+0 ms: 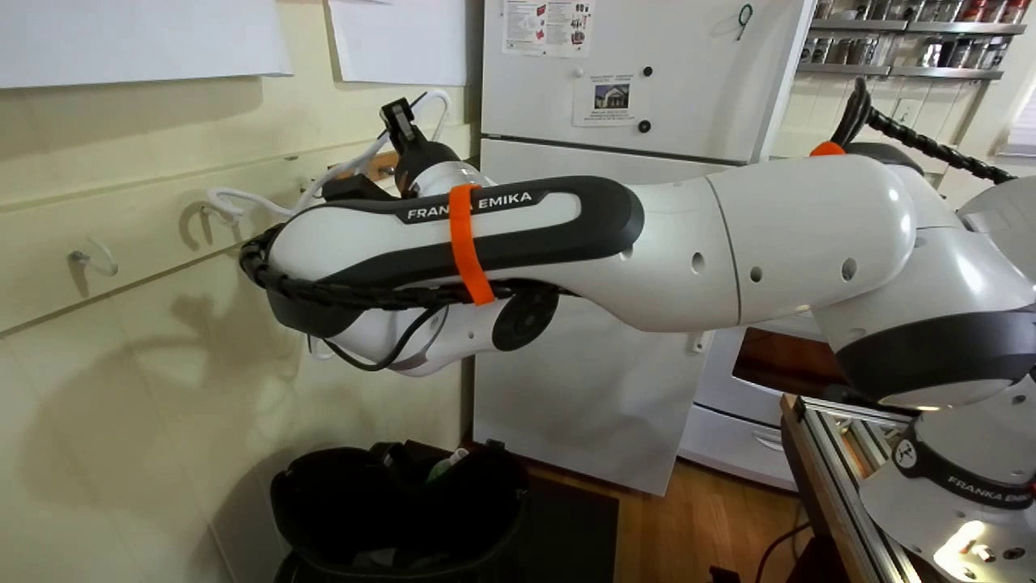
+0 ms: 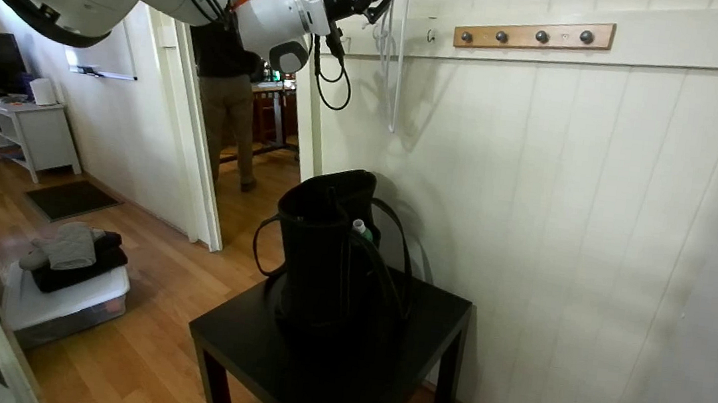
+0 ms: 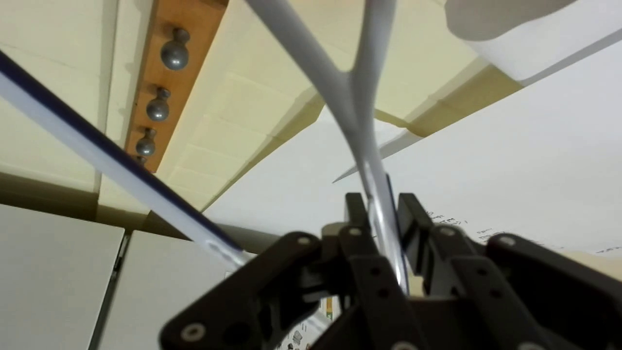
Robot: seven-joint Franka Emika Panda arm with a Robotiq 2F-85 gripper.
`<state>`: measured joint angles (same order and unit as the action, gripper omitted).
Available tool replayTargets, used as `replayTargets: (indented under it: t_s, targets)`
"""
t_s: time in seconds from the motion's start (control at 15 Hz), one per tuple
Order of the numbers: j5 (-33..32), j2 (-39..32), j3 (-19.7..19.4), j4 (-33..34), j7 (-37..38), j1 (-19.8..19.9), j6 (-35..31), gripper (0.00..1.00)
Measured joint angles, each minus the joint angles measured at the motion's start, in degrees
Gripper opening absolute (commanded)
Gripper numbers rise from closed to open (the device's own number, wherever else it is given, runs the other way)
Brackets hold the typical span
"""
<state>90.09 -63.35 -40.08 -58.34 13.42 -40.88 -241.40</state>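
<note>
Wrist view: pincer (image 3: 384, 206) grips white hanger (image 3: 358, 113), cropped above.

Wrist view, lower centre: one gripper (image 3: 384, 214), two fingers (image 3: 359, 243); top: one forked tube (image 3: 357, 107). In an exterior view, upper right: four knobs (image 2: 542, 36), one rack (image 2: 522, 36); lower centre: one bag (image 2: 318, 271), one table (image 2: 339, 386). In an exterior view, upper centre: one fridge (image 1: 696, 105), two notices (image 1: 611, 101), two black magnets (image 1: 644, 126).

Black bag (image 2: 320, 257) stood upright on a dark worktop (image 2: 239, 329); papers (image 1: 548, 27) hung on the refrigerator (image 1: 583, 389); jars (image 1: 863, 52) lined shelves (image 1: 945, 73).
</note>
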Motion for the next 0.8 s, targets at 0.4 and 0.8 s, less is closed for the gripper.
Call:
replayTargets:
  t_s: [0.4, 0.8]
  targets:
    - [0.0, -0.2, 1.2, 0.8, -4.7, -0.2, 0.2, 0.06]
    - [0.0, -0.2, 2.5, 0.2, -9.0, -0.7, 0.3, 0.06]
